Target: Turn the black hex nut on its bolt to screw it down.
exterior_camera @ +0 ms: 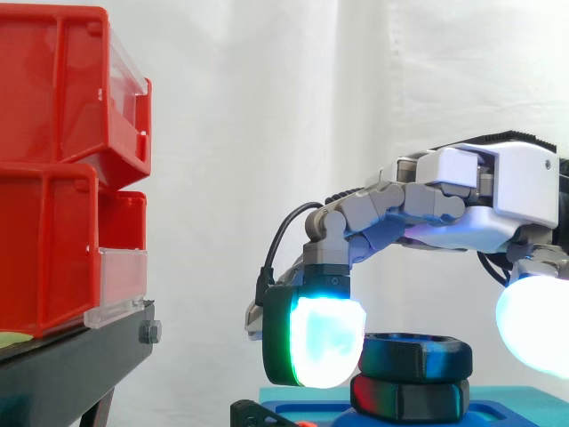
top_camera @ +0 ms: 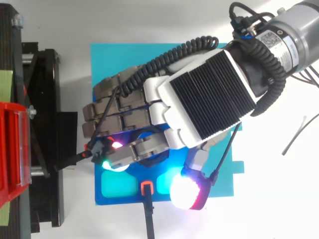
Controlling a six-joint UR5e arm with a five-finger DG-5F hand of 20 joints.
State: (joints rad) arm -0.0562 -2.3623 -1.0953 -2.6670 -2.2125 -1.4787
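— How is the hand [exterior_camera: 498,191] set?

— It comes in from the right, palm down, with its fingers bent steeply downward.

— And around it?

— A white curtain [exterior_camera: 267,107] hangs at the back. Red bins [exterior_camera: 53,178] are stacked at the far left on a black stand [exterior_camera: 71,369]. Just right of the stand lies a blue plate [top_camera: 109,59], and the hand hangs over it.

— Where is the nut?

— The black hex nut [exterior_camera: 416,354] sits over the plate, under the bent fingers. It rests directly on a second black hex piece [exterior_camera: 409,400] of much the same width.

— So it is held?

— Not yet. The fingers curl over and round it. One glowing cyan-green fingertip [exterior_camera: 320,342] stands at its left side, seemingly touching. The white thumb pad [exterior_camera: 533,325] hangs to the near right, apart from the nut. From above, that thumb pad glows white over the plate's near edge.
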